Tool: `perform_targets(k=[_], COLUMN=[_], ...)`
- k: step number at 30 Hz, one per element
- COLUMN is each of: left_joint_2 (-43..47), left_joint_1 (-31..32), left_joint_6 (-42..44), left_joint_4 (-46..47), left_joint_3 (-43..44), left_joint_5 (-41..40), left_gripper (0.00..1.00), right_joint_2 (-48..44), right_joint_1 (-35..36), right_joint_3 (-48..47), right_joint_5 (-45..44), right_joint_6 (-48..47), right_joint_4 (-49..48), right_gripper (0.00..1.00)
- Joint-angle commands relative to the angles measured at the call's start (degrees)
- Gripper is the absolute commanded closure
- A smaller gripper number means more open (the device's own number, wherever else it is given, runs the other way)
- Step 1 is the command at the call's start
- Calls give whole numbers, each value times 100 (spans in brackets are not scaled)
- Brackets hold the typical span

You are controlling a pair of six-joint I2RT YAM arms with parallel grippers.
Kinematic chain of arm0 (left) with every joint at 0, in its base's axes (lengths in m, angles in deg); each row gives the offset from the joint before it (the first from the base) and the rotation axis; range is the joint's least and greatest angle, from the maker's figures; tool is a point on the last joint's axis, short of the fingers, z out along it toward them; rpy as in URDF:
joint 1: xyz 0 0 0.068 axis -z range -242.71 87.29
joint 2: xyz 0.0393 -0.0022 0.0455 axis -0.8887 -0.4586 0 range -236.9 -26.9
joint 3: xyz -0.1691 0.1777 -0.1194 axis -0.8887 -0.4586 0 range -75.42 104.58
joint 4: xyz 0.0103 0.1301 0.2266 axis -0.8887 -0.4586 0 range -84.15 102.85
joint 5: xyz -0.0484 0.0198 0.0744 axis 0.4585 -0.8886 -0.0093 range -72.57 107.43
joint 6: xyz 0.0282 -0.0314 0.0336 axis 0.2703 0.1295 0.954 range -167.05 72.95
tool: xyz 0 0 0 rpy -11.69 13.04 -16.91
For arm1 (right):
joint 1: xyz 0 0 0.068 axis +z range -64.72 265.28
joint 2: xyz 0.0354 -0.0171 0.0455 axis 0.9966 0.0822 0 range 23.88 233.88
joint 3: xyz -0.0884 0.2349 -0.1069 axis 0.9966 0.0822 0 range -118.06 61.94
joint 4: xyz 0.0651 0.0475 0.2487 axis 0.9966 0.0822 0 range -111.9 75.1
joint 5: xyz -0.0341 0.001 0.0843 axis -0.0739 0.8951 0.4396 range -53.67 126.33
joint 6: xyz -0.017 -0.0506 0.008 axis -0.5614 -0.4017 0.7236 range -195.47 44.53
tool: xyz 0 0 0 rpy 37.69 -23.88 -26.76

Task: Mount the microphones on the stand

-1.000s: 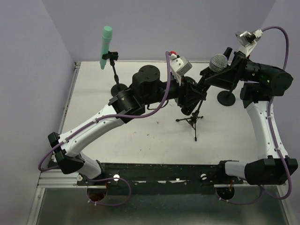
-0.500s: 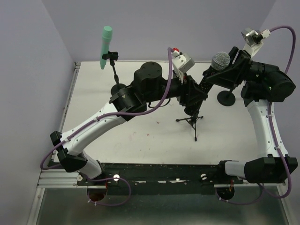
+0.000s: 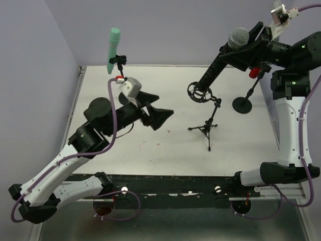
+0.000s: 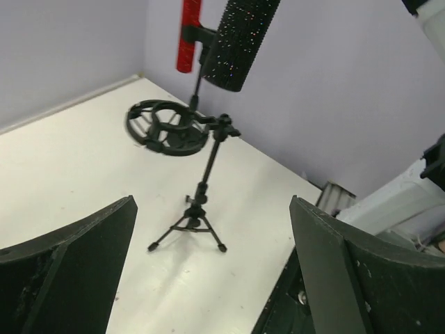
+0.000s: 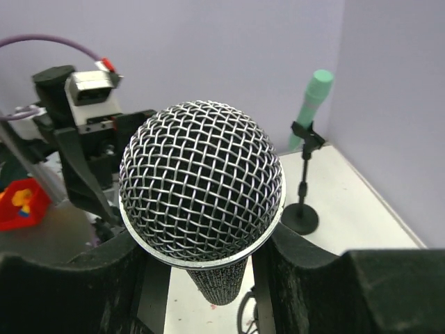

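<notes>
The black microphone (image 3: 220, 57) with its silver mesh head (image 5: 201, 181) slants high over the table, and my right gripper (image 3: 249, 45) is shut on it just below the head. Its tail end (image 4: 240, 42) hangs above the ring mount (image 4: 167, 129) of the small tripod stand (image 3: 205, 128) without touching it. A mint-green microphone (image 3: 113, 50) sits clipped on the back-left stand. The red microphone (image 3: 256, 73) is clipped on the right stand with the round base (image 3: 243, 104). My left gripper (image 3: 160, 118) is open and holds nothing, left of the tripod.
Purple walls close in the back and both sides. The green microphone's round-base stand (image 5: 300, 217) stands at the back left, partly behind my left wrist. A red bin (image 5: 21, 202) lies beyond the table's edge. The black rail (image 3: 170, 183) runs along the near edge.
My left gripper let go at the tripod stand, opened wide and pulled back to the left. The right gripper rose toward the back right with the black microphone, uncovering the red microphone.
</notes>
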Motion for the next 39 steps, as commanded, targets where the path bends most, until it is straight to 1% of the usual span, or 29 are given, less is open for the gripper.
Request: perform_targets(k=[1, 6, 11, 17, 22, 30, 36, 39], left_joint_2=[966, 1477, 1671, 1672, 1680, 1742, 1593, 1321], left_joint_1=[-295, -366, -366, -383, -401, -418, -497, -594], left_joint_6=[46, -226, -306, -209, -200, -157, -139, -366], left_joint_4=[-35, -97, -71, -132, -106, -141, -18, 157], left_joint_3=[-1061, -1924, -2259, -2329, -2391, -2417, -2330, -2128], left_joint_5=[-677, -880, -968, -1021, -986, -977, -671, -398], left_gripper=[2, 2, 2, 2, 2, 2, 2, 2], right_joint_2=[85, 208, 139, -81, -169, -38, 392, 560], right_joint_1=[187, 398, 653, 654, 654, 654, 776, 917], right_joint_3=[-201, -8, 177, 379, 327, 301, -428, -745], right_joint_5=[-880, -1311, -1698, -1988, -2226, -2314, -2525, -2604], right_joint_6=[-2132, -2457, -3046, -3538, -3750, -4014, -4698, -4892], right_joint_4=[2037, 2177, 2651, 3161, 3442, 3838, 4707, 4998], right_gripper=[83, 84, 84, 85, 85, 85, 85, 86])
